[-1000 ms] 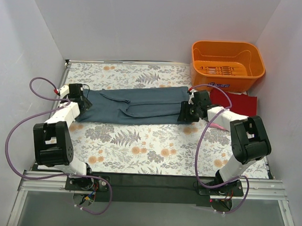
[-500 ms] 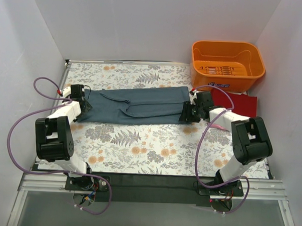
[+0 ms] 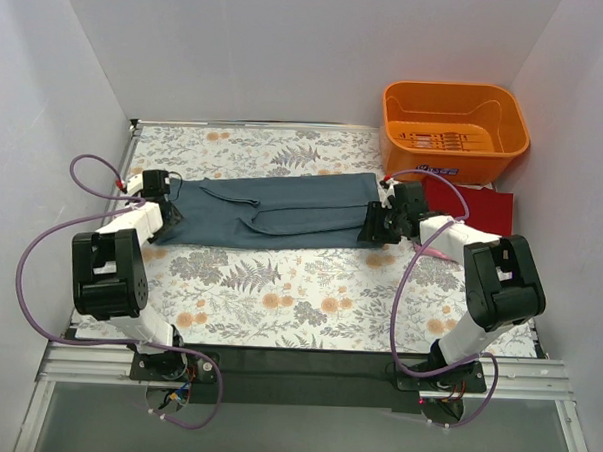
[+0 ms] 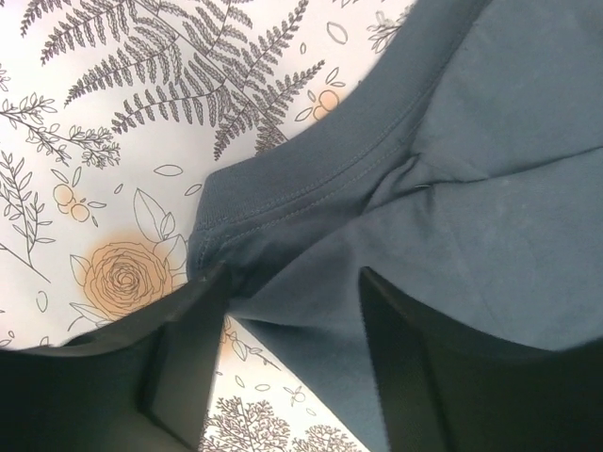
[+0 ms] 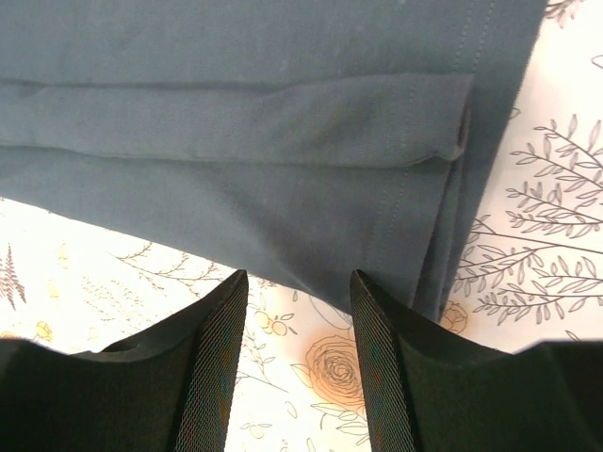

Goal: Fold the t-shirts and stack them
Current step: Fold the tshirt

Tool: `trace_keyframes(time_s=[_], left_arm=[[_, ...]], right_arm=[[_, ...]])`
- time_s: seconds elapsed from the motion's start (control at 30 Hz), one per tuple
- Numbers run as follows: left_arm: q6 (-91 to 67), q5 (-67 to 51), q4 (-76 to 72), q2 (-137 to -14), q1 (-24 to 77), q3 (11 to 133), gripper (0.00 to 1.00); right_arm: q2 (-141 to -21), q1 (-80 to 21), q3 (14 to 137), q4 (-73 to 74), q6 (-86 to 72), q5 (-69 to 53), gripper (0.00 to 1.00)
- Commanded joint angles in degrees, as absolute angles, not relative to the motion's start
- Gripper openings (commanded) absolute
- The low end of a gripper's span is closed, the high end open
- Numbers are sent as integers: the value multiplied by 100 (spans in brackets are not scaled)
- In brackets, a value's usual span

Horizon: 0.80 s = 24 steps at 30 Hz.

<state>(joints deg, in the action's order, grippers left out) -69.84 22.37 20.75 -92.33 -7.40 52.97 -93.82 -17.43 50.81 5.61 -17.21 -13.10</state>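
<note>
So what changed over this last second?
The left arm's elbow shifted only slightly; the left claw straddles the blue-grey t-shirt's corner, open. The right claw barely shifted, open at the shirt's other end. Nothing taken hold of. The shirt, dark red t-shirt and orange basket stayed put.

White all round here: a plain back wall [image 3: 289,55] across the top of the overhead view, with a left wall [image 3: 37,104] and a right wall [image 3: 585,158] slanting in at the frame's edges. In the middle sits the table [image 3: 278,295], spread with a pale floral print of grey ferns and orange roses, sharp in both wrist views. Along the lower edge runs a black strip [image 3: 305,364], flanked by a silver metal rail [image 3: 86,353], and a dull grey surface [image 3: 303,431] fills the very bottom. The light is soft and even, the shadows faint.
</note>
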Motion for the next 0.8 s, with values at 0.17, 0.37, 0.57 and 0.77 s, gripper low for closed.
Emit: trace_keyframes(time_s=[0.17, 0.37, 0.57, 0.77], left_arm=[[-6969, 2584, 2056, -9396, -765, 5247, 19], [-7049, 2997, 2495, -9387, -835, 5563, 0], [-7216, 3050, 3013, -9334, -1089, 5809, 0], [-7497, 2883, 3330, -9263, -1292, 5547, 0]], right_arm=[[-9668, -1494, 5150, 448, -1731, -1275, 46], [-9738, -1292, 5089, 527, -1758, -1169, 45], [-9765, -1064, 5019, 676, -1775, -1081, 45], [-9730, -1020, 5001, 729, -1802, -1072, 45]])
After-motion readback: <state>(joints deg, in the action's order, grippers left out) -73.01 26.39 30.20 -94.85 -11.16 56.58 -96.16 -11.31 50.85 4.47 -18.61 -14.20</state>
